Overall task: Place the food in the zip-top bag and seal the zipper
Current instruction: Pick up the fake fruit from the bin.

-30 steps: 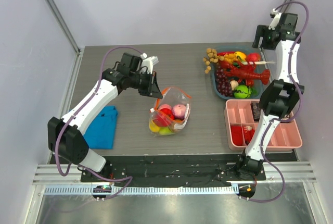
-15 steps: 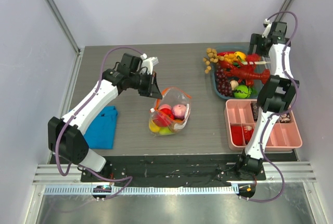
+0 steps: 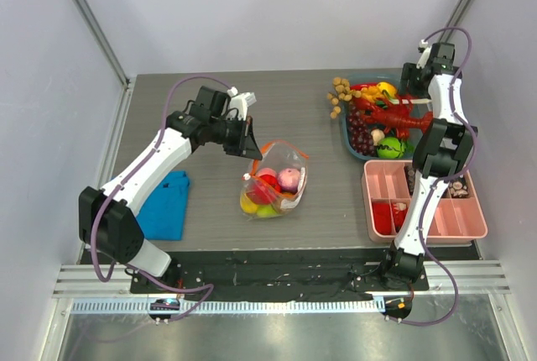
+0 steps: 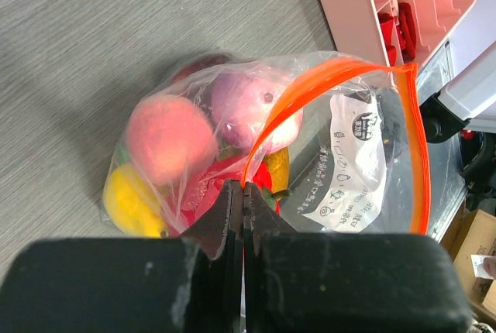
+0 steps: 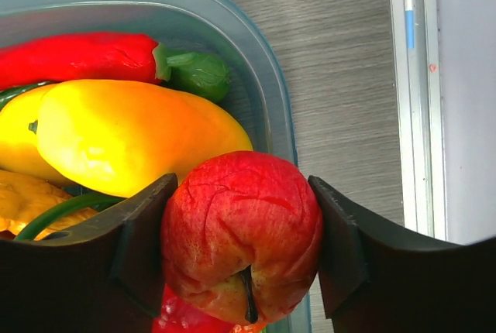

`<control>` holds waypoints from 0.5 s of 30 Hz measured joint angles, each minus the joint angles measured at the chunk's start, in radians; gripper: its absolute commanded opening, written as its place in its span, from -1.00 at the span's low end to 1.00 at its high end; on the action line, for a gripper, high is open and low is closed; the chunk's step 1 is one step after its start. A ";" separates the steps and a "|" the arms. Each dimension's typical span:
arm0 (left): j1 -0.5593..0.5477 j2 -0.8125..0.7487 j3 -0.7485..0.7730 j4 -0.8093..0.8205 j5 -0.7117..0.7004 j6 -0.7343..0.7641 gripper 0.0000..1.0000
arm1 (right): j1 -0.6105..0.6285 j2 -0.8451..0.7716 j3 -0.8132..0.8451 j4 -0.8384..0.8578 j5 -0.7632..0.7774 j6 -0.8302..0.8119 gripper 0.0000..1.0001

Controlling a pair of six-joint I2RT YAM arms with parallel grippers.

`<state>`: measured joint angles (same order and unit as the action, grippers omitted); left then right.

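Grey table (image 3: 294, 84), blue cloth (image 3: 164, 206) at near left. Left jaws are pinched fully closed on the zipper (image 4: 318, 79), lifting the mouth of the zip-top bag (image 3: 281, 168) at table centre. We see food (image 4: 170, 139) inside it: red, pink, yellow and green pieces. Far right, teal bin (image 5: 271, 77) with more pieces; right jaws straddle a red apple (image 5: 242, 232) there, pads against both its sides. Pink tray (image 3: 466, 218) at near right.
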<state>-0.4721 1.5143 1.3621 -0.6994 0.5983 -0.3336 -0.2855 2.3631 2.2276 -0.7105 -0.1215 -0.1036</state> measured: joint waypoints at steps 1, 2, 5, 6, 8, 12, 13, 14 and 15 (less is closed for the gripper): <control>0.000 0.002 0.000 0.000 0.000 0.000 -1.00 | 0.000 0.000 0.000 0.000 -0.002 0.000 0.16; 0.000 0.003 0.000 0.000 0.000 0.000 -1.00 | 0.000 0.000 0.000 0.000 -0.004 0.001 0.12; 0.000 0.009 0.000 0.000 0.000 0.000 -1.00 | 0.000 -0.001 0.000 0.002 -0.010 -0.006 0.05; 0.000 0.010 0.000 0.000 0.000 0.000 -1.00 | 0.000 -0.005 0.000 0.002 -0.012 -0.008 0.05; 0.000 0.011 0.000 0.000 0.000 0.000 -1.00 | 0.000 -0.022 -0.004 -0.001 -0.019 -0.016 0.00; 0.000 0.011 0.000 0.002 0.001 -0.004 -1.00 | 0.000 -0.106 -0.014 -0.001 -0.067 -0.031 -0.12; 0.000 0.011 0.000 0.003 0.000 -0.005 -1.00 | 0.000 -0.144 -0.015 0.000 -0.097 -0.031 -0.13; 0.000 0.011 0.000 0.005 0.000 -0.006 -1.00 | 0.001 -0.182 -0.016 0.001 -0.124 -0.031 -0.13; 0.000 0.011 0.000 0.007 0.000 -0.006 -1.00 | 0.002 -0.222 -0.017 0.002 -0.157 -0.031 -0.13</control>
<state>-0.4721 1.5249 1.3621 -0.6926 0.5987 -0.3397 -0.2836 2.1410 2.2105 -0.7082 -0.2783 -0.1349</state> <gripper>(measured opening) 0.009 0.681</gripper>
